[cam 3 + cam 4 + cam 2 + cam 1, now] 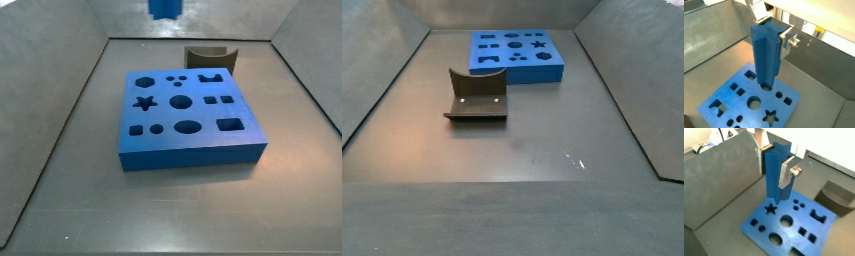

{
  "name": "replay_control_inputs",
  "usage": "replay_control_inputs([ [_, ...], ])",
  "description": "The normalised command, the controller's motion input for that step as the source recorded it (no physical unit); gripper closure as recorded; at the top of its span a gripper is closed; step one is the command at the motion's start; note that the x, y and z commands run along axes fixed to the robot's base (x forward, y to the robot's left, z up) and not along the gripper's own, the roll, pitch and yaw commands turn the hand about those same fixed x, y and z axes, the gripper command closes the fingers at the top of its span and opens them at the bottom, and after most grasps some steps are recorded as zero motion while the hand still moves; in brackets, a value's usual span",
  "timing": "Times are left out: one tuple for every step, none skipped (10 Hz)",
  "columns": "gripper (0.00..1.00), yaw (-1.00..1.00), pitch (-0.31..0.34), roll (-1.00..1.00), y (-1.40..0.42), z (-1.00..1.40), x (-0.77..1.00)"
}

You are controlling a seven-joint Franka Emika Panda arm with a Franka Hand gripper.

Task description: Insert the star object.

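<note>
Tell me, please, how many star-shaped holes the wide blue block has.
1: the star-shaped hole lies near one edge of the wide blue block; the gripper holds the slim blue star peg above it.

The star peg (776, 170) is a slim, long, bright-blue bar whose star-shaped end face shows plainly in a wrist view (769, 31). It hangs upright, clamped near its upper end between the flat silver fingers (786, 172) of the pincer (776, 159), high above the blue block (787, 223) and clear of it. In a side view only its lower tip (163, 8) shows at the upper edge, well above the block's star-shaped hole (144, 101).
</note>
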Motion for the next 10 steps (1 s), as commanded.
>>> replay_control_inputs([
  [1.00,0.00,-0.026,0.00,0.19,-1.00,-0.41],
  [1.00,0.00,-0.021,0.00,0.18,-1.00,-0.40],
  [1.00,-0.07,-0.013,0.00,0.16,-1.00,-0.35],
  [1.00,-0.54,0.000,0.04,0.00,-1.00,-0.19],
  [1.00,-0.65,-0.096,0.05,0.00,-0.91,0.00],
  [1.00,-0.65,-0.123,0.05,0.00,-0.86,0.00],
  [1.00,-0.76,-0.140,0.04,0.00,-0.82,0.11],
  [1.00,-0.79,-0.036,0.00,0.09,-0.70,0.29],
  [1.00,-0.79,-0.086,0.01,0.05,-0.70,0.16],
  [1.00,-0.64,-0.009,0.02,0.24,-0.50,0.00],
])
